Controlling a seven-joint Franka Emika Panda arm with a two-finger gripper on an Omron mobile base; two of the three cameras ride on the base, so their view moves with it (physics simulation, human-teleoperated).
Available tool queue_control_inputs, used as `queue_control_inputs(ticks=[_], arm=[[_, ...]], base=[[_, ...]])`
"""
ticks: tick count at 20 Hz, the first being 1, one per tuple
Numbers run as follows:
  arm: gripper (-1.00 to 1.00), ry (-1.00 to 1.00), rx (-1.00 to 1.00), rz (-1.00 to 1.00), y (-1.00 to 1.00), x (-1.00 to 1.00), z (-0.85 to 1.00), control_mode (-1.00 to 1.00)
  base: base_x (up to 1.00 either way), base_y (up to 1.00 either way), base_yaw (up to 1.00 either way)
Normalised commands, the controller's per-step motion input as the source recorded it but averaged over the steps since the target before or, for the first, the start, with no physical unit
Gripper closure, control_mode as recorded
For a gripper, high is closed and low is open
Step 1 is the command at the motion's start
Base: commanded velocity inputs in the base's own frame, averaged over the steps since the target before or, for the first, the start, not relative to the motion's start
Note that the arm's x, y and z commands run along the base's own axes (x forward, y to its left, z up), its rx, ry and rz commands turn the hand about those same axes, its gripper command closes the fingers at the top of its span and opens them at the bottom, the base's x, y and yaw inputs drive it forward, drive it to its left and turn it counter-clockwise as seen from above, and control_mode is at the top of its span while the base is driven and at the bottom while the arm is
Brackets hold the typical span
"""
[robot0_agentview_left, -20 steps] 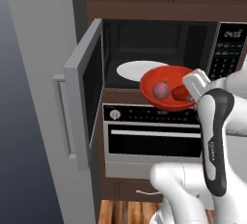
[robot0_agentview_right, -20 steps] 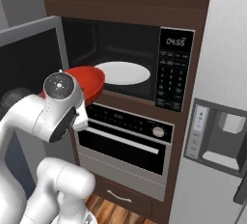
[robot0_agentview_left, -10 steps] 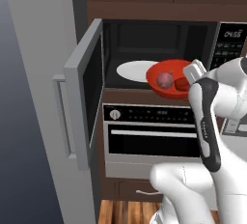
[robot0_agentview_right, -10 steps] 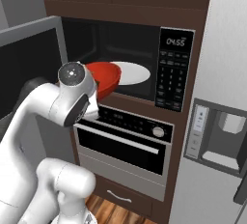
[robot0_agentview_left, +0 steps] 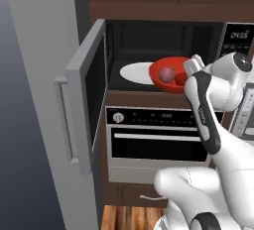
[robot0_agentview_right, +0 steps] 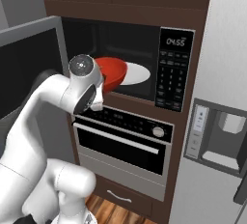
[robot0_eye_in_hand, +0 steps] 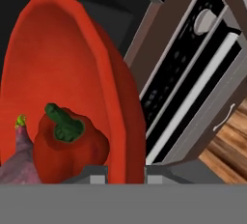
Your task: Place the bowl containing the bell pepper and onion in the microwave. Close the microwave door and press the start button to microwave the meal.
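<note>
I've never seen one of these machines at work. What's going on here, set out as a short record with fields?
Setting: simulated kitchen, built-in microwave above an oven
Microwave door: swung wide open to the left
Bowl: red, held by its rim at the microwave opening, partly over the white turntable plate
Bell pepper: inside the bowl, green stem showing
Onion: inside the bowl, beside the pepper
Fingers: closed on the bowl's rim
Still to do: set the bowl down, shut the door, press start
</note>
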Motion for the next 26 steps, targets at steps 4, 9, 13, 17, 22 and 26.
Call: queue_control_inputs(ticks=[4,9,13,17,22,26], arm=[[1.0,0.01,0.07,-0.03,0.0,0.65,0.09,-1.0],[1.0,0.11,0.0,-0.01,0.0,0.63,-0.01,-1.0],[1.0,0.11,0.0,0.0,0.0,0.62,-0.21,-1.0],[1.0,0.01,0.0,0.0,0.0,0.62,-0.27,-1.0],[1.0,0.0,0.0,0.0,0.0,0.68,-0.2,-1.0],[1.0,0.0,0.0,0.0,0.0,0.72,-0.2,-1.0]], base=[[0.0,0.0,0.0],[0.0,0.0,0.0],[0.0,0.0,0.0],[0.0,0.0,0.0],[0.0,0.0,0.0],[0.0,0.0,0.0]])
